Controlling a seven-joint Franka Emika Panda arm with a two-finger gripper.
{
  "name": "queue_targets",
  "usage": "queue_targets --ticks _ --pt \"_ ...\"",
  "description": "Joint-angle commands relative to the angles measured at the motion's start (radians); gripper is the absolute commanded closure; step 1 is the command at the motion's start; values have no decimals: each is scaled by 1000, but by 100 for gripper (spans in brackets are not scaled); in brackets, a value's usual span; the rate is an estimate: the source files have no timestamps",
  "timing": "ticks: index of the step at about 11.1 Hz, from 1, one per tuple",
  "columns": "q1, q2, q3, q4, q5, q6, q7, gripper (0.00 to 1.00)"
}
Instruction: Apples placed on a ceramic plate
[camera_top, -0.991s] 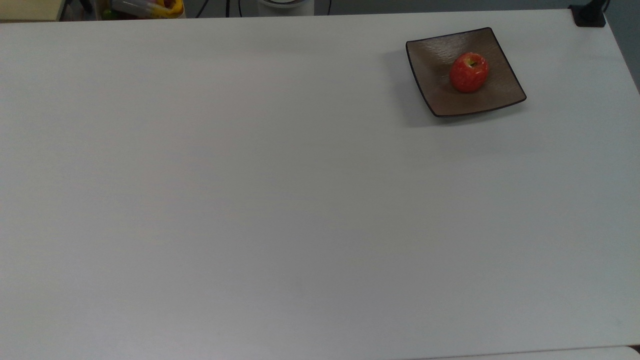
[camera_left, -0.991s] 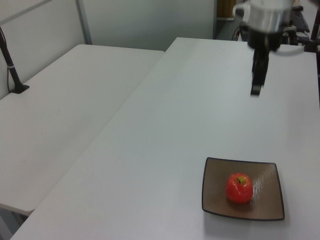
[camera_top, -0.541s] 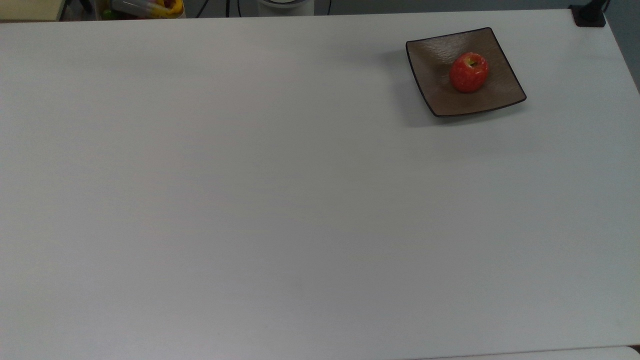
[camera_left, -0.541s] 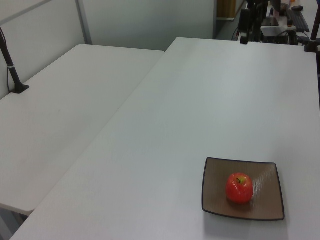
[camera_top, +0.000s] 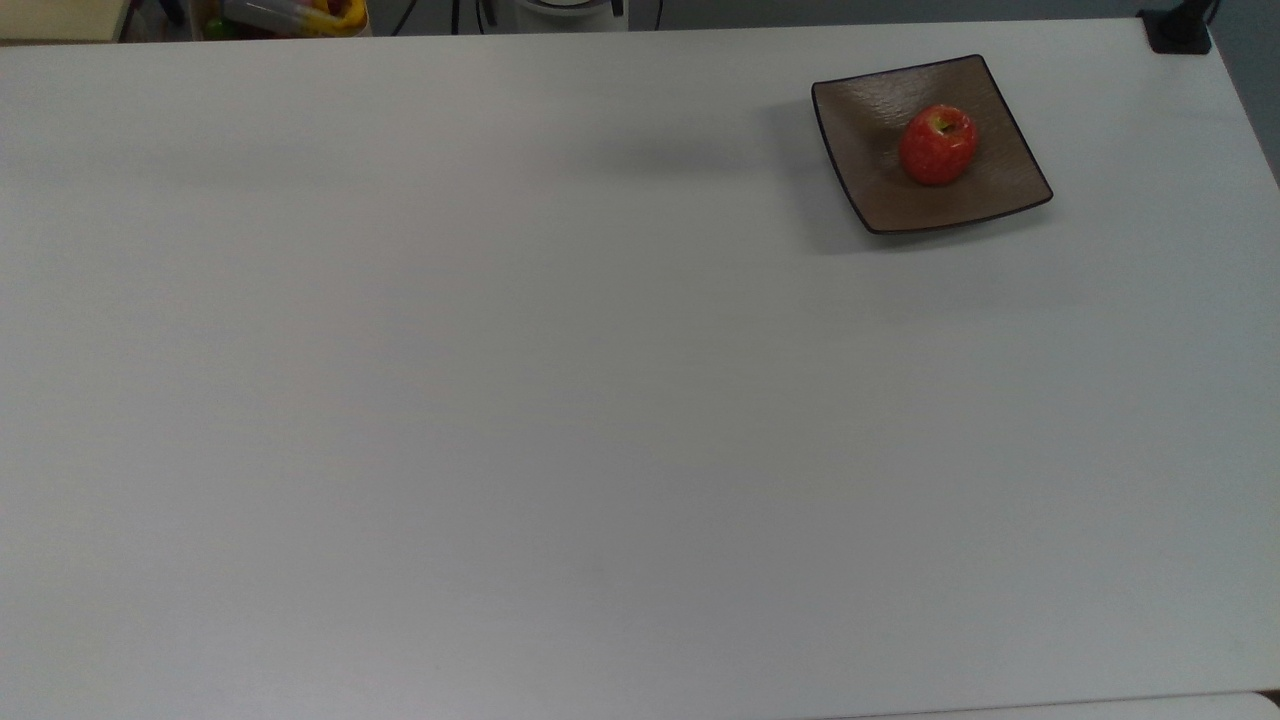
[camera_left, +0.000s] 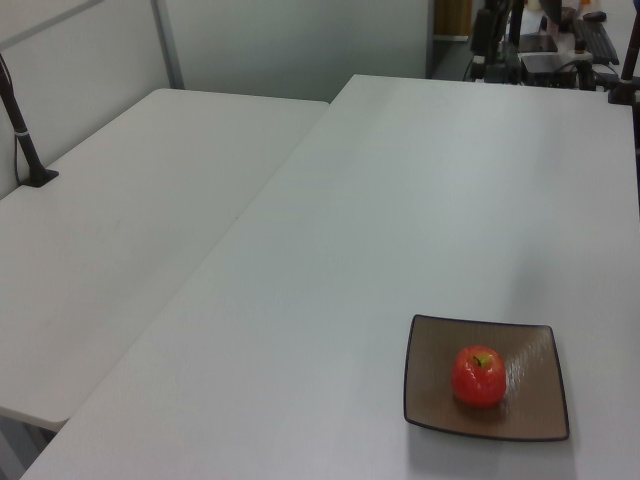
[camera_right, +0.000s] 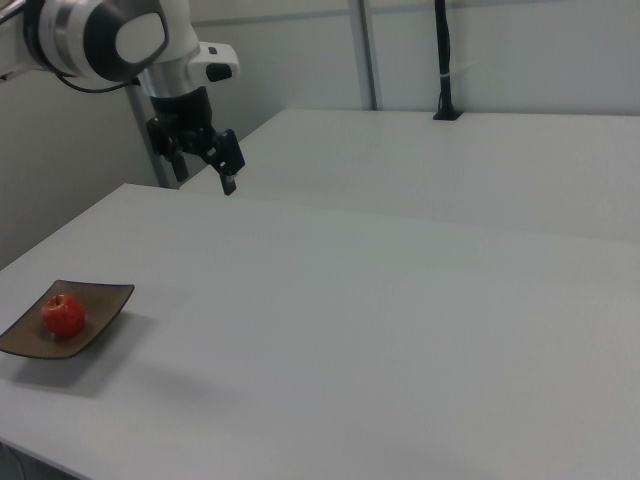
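One small red apple (camera_top: 938, 145) rests near the middle of the square brown ceramic plate (camera_top: 870, 120), in the far right corner of the white table in the top view. The left view has the apple (camera_left: 478, 376) on the plate (camera_left: 535, 400) at its lower right. In the right view the apple (camera_right: 63, 314) and plate (camera_right: 105, 300) lie at the lower left. My gripper (camera_right: 232, 172) hangs well above the table, far from the plate, up and to the right view's right of it. It is open and holds nothing.
A second white table (camera_left: 120, 230) adjoins this one. Black camera posts stand on clamps (camera_left: 22, 120) (camera_right: 443, 60) (camera_top: 1178, 30). Yellow clutter (camera_top: 300, 15) and the robot base (camera_top: 570, 8) sit beyond the table's far edge.
In the left view the gripper has pulled up and back from over the table's far part to the top edge. Apple and plate have not moved.
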Motion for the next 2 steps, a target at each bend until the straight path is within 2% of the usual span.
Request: queue_targets --ticks 1,2 --pt "12 7 -39 3 44 32 -74 0" --pt "11 7 -39 3 44 31 -84 0"
